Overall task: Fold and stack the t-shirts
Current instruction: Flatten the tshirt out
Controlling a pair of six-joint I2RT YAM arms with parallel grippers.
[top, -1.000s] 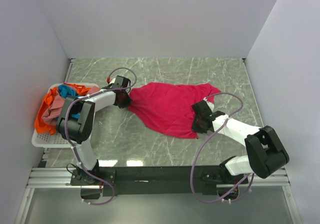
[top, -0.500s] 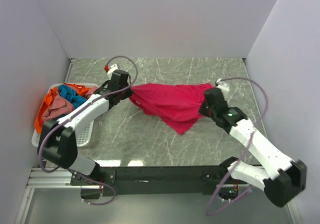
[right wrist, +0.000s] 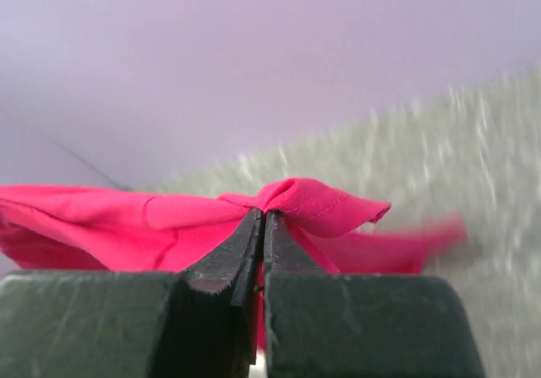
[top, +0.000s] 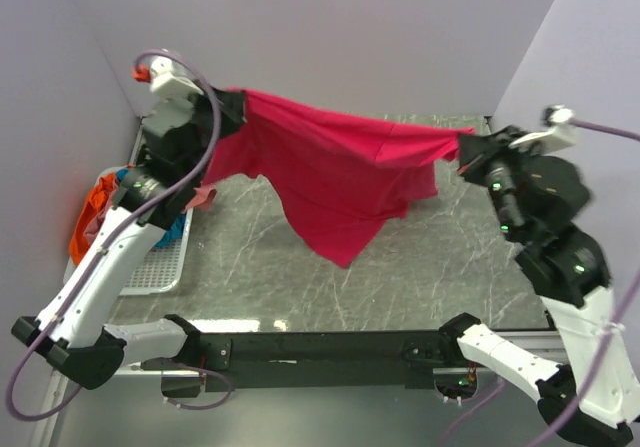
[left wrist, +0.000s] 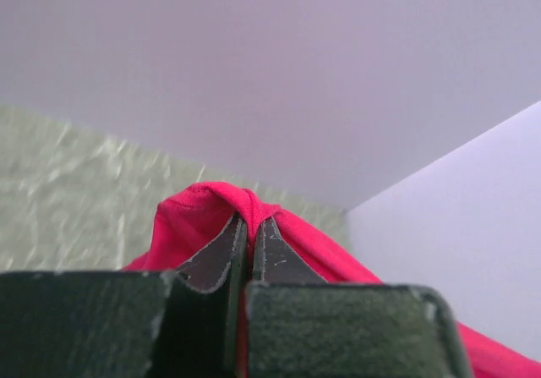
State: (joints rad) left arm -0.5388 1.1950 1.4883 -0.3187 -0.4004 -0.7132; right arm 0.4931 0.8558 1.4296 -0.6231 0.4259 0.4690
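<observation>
A bright magenta-pink t-shirt [top: 330,172] hangs stretched in the air between both arms, its lower part drooping to a point above the table. My left gripper [top: 238,102] is shut on its left corner, with pink cloth [left wrist: 203,217] pinched between the tips [left wrist: 251,222]. My right gripper [top: 464,149] is shut on the right corner, where a hemmed fold [right wrist: 313,202] bulges over the tips [right wrist: 262,216]. Other t-shirts, orange [top: 88,219], teal-blue and dusty pink, lie bunched in the basket at the left.
A white slatted basket [top: 150,272] stands at the table's left edge under my left arm. Pale walls close in on the left, back and right. The marbled green tabletop [top: 430,267] lies under the hanging shirt.
Both arms have risen high and spread apart, lifting the magenta-pink t-shirt off the table. The right gripper closed on its corner during the last second.
</observation>
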